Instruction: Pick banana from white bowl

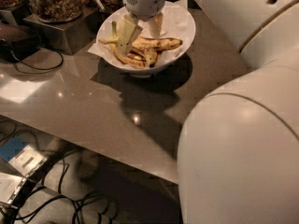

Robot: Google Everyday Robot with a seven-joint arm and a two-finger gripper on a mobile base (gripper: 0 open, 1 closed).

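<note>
The white bowl [184, 34], lined with white paper, stands at the back of the table. In it lies a long yellow banana [161, 44] with brown spots, pointing right, beside shorter curved bananas [133, 57]. My gripper [140, 31] hangs straight over the bowl, its jaws open. The left finger [126, 31] reaches down among the bananas at the bowl's left. The right finger [154, 26] is just behind the long banana. The fingers hold nothing.
Glass jars of nuts [55, 1] stand on a metal stand at the back left. A dark object with a cable [18, 41] lies at the left. My white arm [243, 139] fills the right foreground. Cables and boxes [23, 162] lie on the floor below the table [93, 106].
</note>
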